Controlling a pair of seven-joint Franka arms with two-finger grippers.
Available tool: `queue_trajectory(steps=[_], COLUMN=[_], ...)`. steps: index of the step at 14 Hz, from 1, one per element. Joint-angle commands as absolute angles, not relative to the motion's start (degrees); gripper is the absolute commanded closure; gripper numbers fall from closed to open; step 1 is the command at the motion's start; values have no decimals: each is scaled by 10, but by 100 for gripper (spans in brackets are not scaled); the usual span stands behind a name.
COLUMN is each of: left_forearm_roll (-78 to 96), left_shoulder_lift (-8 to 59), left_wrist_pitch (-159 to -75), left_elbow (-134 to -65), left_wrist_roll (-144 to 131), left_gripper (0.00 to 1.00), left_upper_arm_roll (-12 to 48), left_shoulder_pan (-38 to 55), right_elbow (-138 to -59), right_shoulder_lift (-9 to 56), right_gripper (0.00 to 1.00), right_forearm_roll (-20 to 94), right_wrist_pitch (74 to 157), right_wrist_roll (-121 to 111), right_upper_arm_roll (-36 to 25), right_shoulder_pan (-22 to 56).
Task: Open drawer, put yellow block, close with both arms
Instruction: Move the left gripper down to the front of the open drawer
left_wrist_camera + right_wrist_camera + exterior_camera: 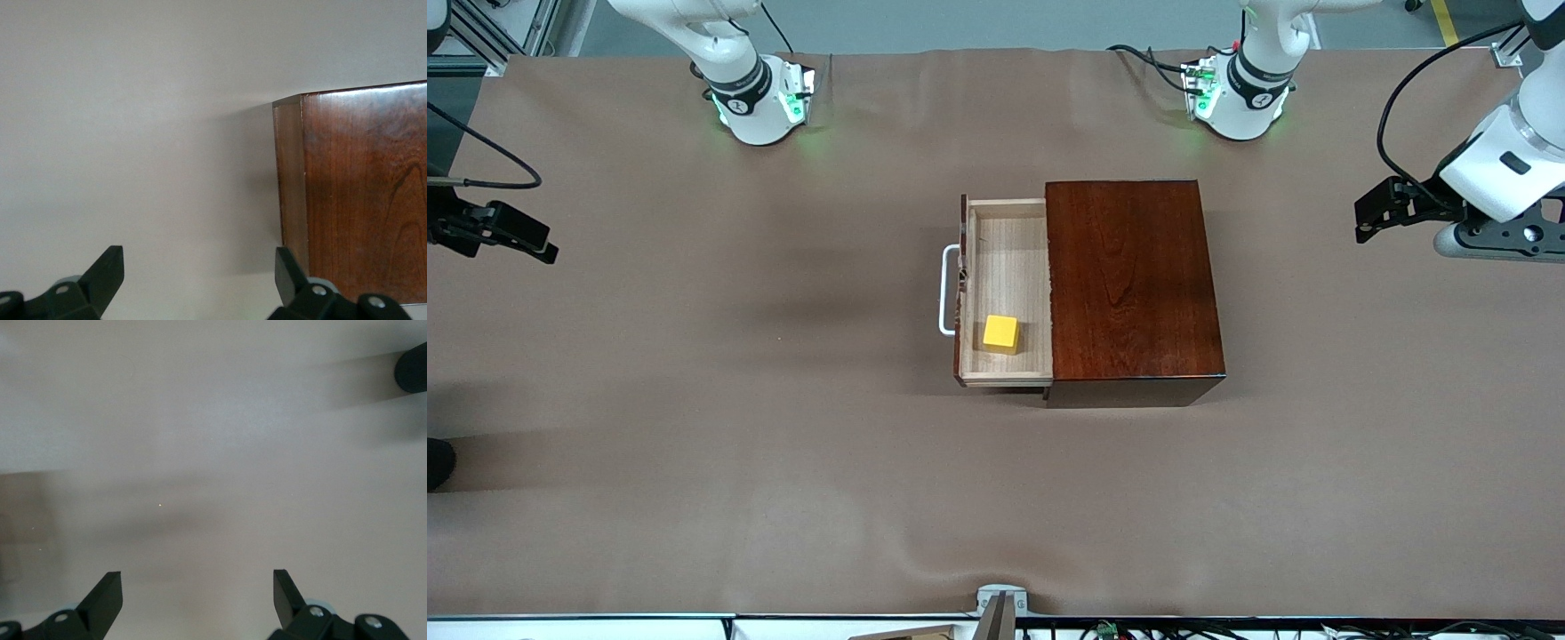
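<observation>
yellow block [1000, 332] in drawer [1005, 222], arms apart

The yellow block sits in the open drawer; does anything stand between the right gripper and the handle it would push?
Nothing visible does. The open right gripper hangs over bare brown cloth at its end of the table. Only cloth lies between it and the white U-shaped bar handle of the pale-wood drawer holding the small yellow cube.

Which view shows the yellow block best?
Front view: the yellow block sits in plain sight in the open drawer. Left wrist view shows only the wooden box; right wrist view shows bare table.
</observation>
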State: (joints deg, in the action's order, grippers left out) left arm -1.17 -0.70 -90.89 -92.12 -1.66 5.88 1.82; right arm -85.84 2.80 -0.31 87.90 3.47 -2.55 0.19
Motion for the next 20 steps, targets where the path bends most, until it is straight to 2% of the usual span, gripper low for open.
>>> queue_trajectory(steps=[1, 6, 11, 20], left_forearm_roll=[-11, -5, 11, 8], left_shoulder_lift=[-3, 69, 169, 283], left_wrist_pitch=[-902, -901, -913, -1103], left_elbow=[-909, -842, -774, -754], left_wrist_roll=[-60, -223, -475, -919], left_gripper=[0, 0, 0, 0], left_upper_arm_roll=[73, 126, 132, 126], left_shoulder_pan=[43, 104, 214, 373], right_elbow=[-875, -870, -866, -867], right_shoulder_lift=[14, 14, 15, 18], right_gripper=[0, 0, 0, 0], right_forearm_roll=[-12, -12, -11, -8], right_wrist_pitch=[884, 869, 878, 879], right_wrist_roll=[30, 30, 32, 31], right_upper_arm_roll=[-15, -15, -15, -13], right_shoulder_pan=[-10, -10, -11, -4])
